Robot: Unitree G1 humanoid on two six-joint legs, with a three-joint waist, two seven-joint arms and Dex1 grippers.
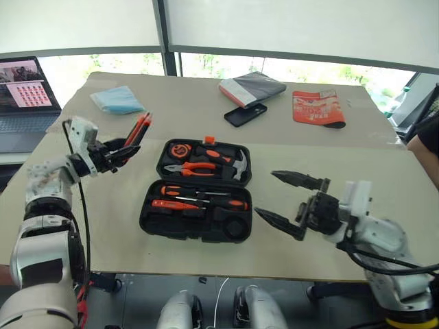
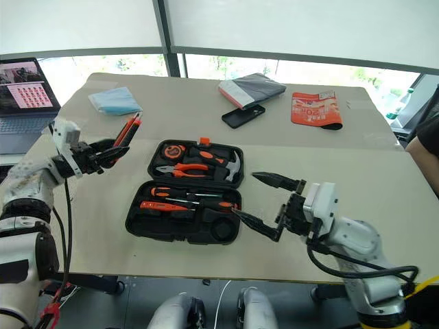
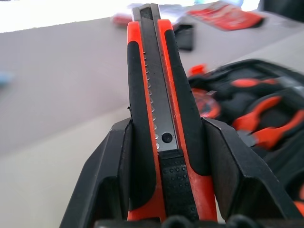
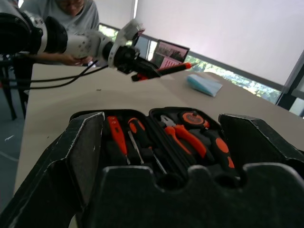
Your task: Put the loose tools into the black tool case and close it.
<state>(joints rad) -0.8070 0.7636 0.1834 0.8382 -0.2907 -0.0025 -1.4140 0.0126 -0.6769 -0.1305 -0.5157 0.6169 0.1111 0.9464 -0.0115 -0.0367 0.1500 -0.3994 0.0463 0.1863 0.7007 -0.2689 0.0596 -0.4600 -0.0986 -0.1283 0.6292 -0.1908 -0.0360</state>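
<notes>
Orange-and-black knife (image 3: pixel 159 118) pinched in left fingers (image 1: pixel 122 152), aloft left of open case (image 1: pixel 195 199). Right fingers (image 1: pixel 288 199) spread, empty, beside case. Screwdrivers (image 1: pixel 195 199) already slotted; knife to stow, lid to close.

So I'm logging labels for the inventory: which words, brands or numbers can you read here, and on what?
None can be read for certain.
Orange packet: white print, too blurred; possibly "20".
Laptop screen: grid of small pictures, no readable text.
Knife in the left gripper: no lettering, just dots.
Case and its tools: no readable markings.
</notes>
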